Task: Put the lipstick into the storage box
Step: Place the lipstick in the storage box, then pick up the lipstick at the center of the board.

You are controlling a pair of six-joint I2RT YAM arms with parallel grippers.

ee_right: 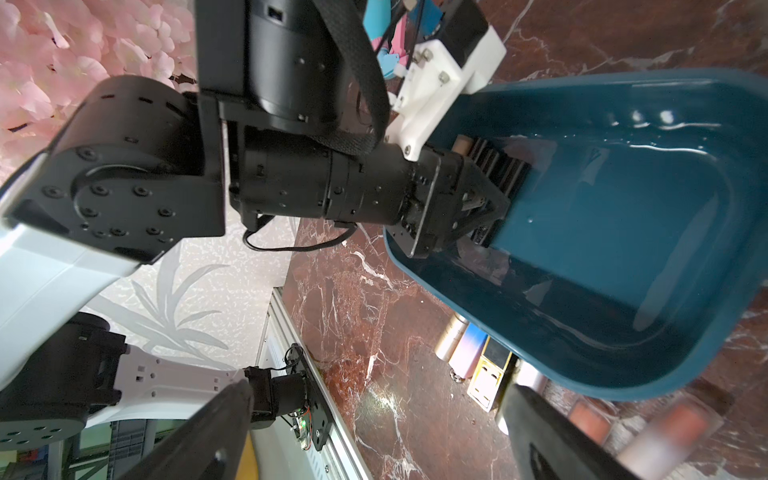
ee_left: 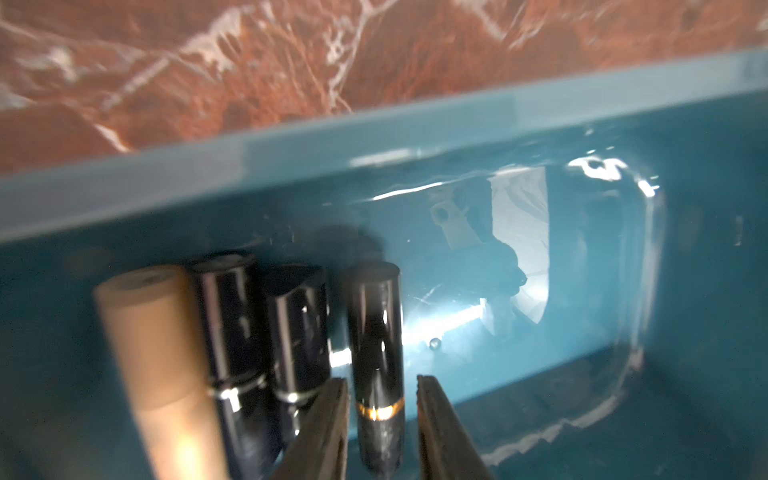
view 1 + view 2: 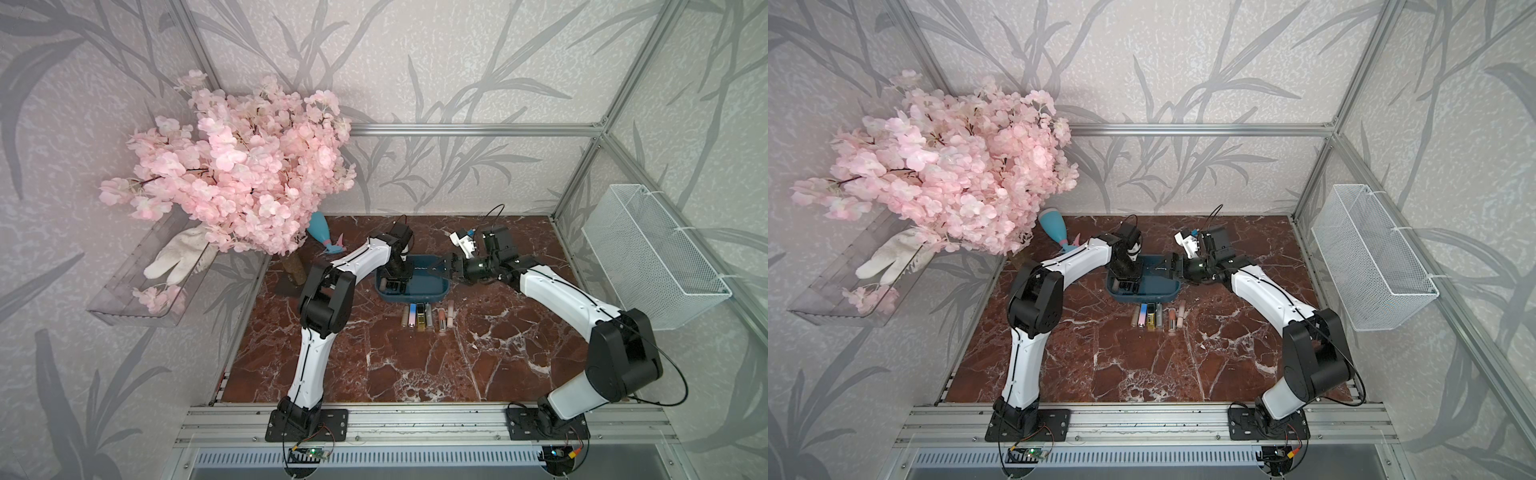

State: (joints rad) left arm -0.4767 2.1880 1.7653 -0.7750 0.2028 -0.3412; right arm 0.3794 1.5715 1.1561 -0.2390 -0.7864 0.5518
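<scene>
The dark teal storage box sits mid-table on the red marble. My left gripper reaches down into its left end. Its jaws straddle a black lipstick with a gold band that lies on the box floor, with a narrow gap on each side, so it is open. Beside that one lie a beige tube and two black tubes. My right gripper hovers at the box's right end, wide open with nothing in it.
Several lipsticks lie in a row in front of the box. A teal spray bottle lies at the back left under the pink blossom branch. A white wire basket hangs on the right wall, a clear tray on the left.
</scene>
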